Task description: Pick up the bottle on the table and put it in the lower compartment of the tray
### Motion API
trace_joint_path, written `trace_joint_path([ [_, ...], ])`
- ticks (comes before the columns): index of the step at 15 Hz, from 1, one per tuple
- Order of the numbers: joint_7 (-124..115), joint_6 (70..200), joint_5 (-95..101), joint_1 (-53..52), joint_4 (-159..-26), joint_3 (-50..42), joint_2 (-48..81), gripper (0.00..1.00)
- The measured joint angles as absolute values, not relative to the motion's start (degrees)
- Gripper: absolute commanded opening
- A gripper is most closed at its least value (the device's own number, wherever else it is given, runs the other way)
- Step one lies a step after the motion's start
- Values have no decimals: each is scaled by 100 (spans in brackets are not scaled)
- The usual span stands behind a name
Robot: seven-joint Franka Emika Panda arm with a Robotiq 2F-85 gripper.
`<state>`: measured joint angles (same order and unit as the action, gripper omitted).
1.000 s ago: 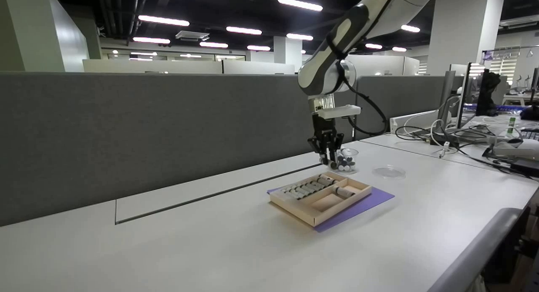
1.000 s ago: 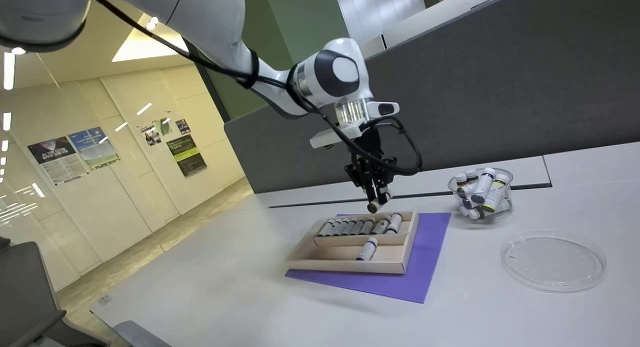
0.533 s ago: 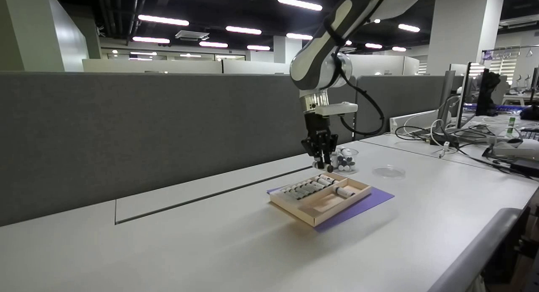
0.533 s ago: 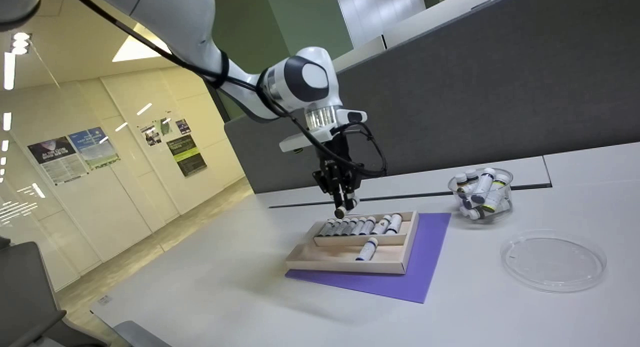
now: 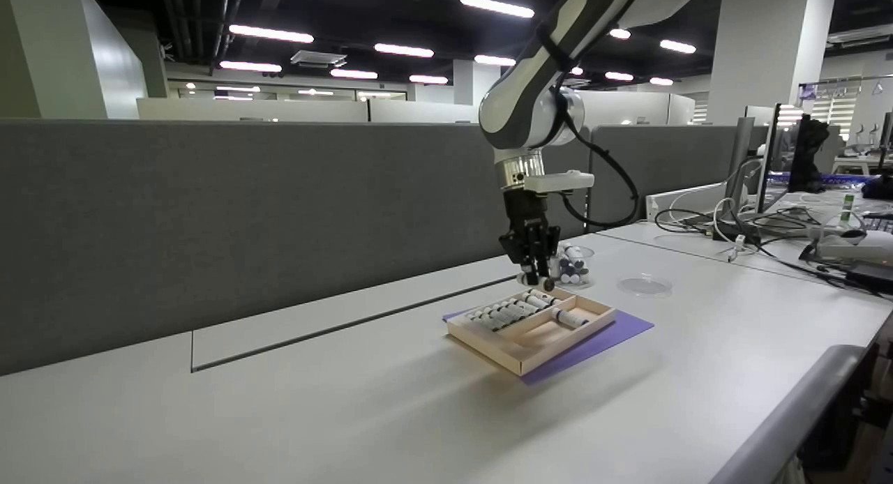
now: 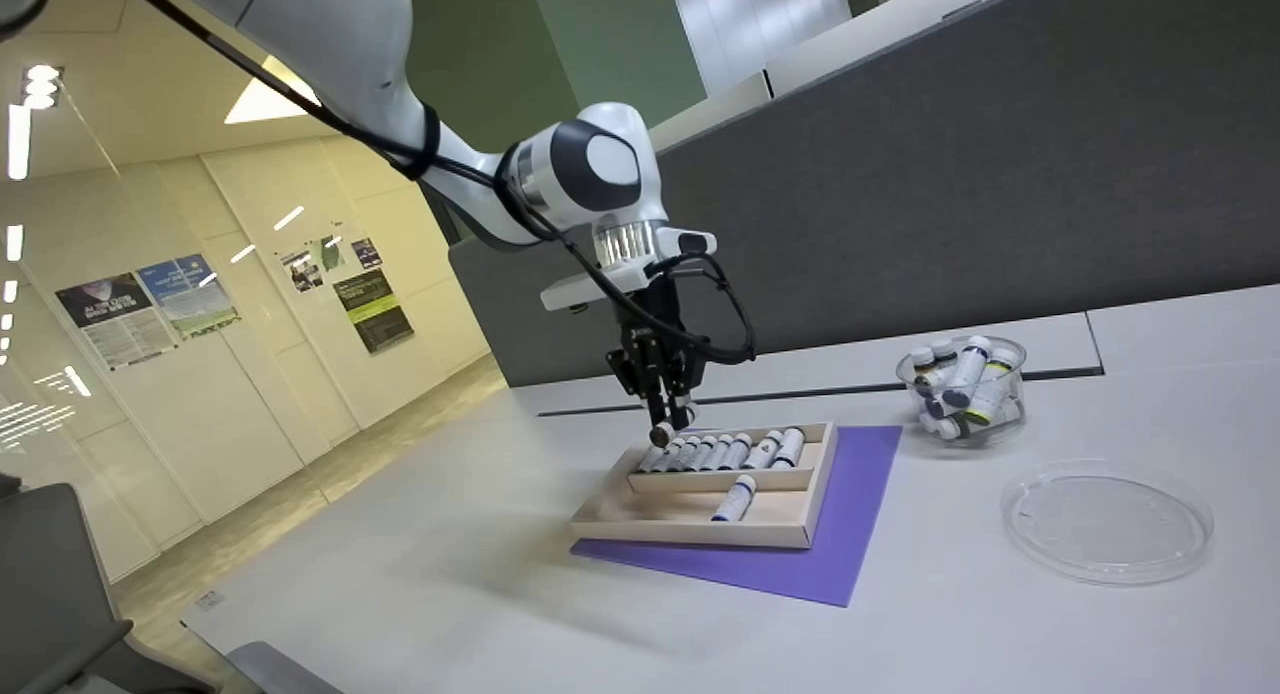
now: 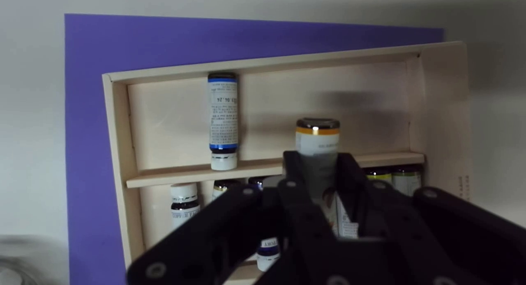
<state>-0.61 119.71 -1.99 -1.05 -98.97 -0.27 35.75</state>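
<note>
A white and gray robot arm (image 6: 590, 169) reaches over a pale table (image 6: 430, 574), its black gripper (image 6: 668, 416) pinching a small bottle (image 7: 317, 143), the fingers (image 7: 292, 168) pressed to its sides. The small bottle lies sideways in that grip and has a dark base, an orange band and a pale label. It is held above a light wooden tray (image 6: 690, 535); in the wrist view its base end appears over the compartment (image 7: 172, 122) where a single blue-banded bottle (image 7: 223, 116) lies, that one's white cap (image 7: 224, 161) at the wooden divider (image 6: 665, 483). Across the divider, a row of bottles (image 6: 737, 452) lies side by side. The tray sits askew on a purple sheet (image 6: 860, 504). In both exterior views, a clear cup (image 6: 1021, 374) crowded with more bottles (image 6: 966, 370) stands near the tray, and a clear round dish (image 6: 1105, 524) lies flat on the table, apart from both. A tall gray partition (image 5: 265, 219) runs along the table's back edge, behind the tray.
</note>
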Motion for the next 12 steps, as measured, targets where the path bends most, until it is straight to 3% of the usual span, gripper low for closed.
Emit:
trace_joint_path([
  [3, -61, 11971, -199, -106, -9897, -27, 3576, 20],
  [4, -61, 11971, -199, -105, -9897, -27, 3575, 5],
  [12, -19, 11829, -202, -162, -9870, 55, 3875, 5],
])
